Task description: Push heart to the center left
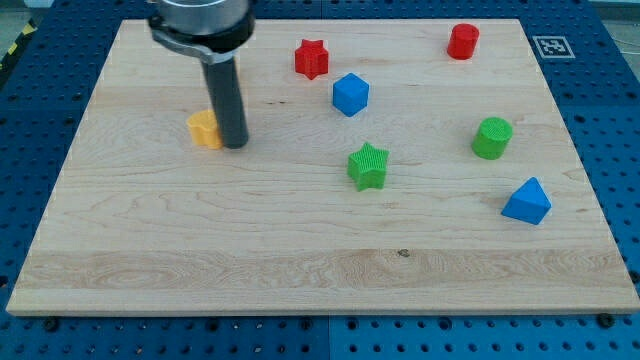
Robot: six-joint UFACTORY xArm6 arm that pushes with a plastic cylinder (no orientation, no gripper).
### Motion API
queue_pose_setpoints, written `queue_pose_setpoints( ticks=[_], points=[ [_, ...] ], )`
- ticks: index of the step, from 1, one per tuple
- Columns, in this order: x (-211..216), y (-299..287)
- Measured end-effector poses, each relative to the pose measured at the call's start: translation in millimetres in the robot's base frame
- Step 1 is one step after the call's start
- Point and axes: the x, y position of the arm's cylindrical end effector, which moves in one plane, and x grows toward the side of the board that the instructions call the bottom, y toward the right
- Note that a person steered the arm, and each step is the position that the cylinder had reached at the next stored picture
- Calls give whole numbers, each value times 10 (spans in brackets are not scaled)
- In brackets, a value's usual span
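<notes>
Camera view shows my tip [236,145], a bare rod with no jaws to spread or pinch, touching the yellow heart [204,129] on its right, already left of centre but short of the wooden board [300,270]'s left edge.

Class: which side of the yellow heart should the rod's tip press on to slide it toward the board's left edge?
Press its right face, coming from the view's right. My tip already sits against that side of the yellow heart, with bare wooden board to its left.
</notes>
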Motion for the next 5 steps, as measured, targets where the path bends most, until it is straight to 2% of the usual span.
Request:
queue_pose_setpoints(
  ticks=[2,3,4,5],
  points=[
    [0,-237],
    [-18,28],
    [-268,-243],
    [-268,-559]
  ],
)
